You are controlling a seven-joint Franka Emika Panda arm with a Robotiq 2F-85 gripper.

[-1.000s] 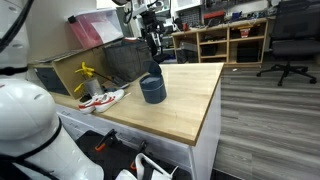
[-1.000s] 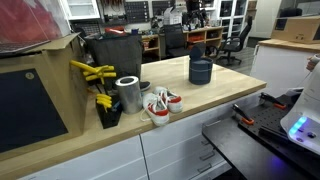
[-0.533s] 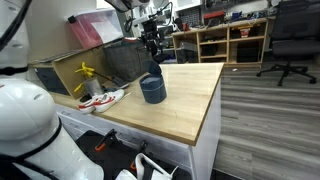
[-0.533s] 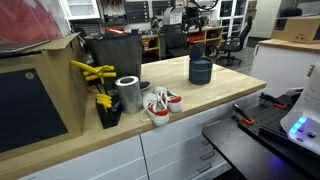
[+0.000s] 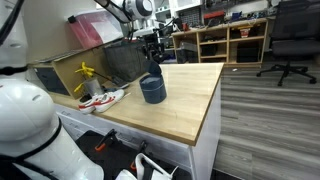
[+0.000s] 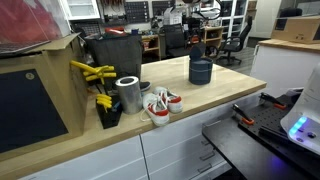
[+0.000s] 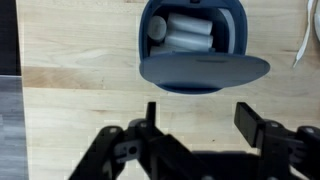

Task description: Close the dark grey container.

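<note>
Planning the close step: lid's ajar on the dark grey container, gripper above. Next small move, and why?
Probably ease the gripper over the lid and down, to press it flat. In the wrist view the lid covers only part of the dark grey container, white rolls show inside, and the open jaws hang short of the lid.

Lab workshop, wooden workbench [image 5: 190, 105], cluttered shelving [image 5: 232, 42], rolling office chair [image 5: 292, 35]

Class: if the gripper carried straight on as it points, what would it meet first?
Probably the bare wooden tabletop, just short of the dark grey container and its tilted lid; depth is hard to judge.
</note>
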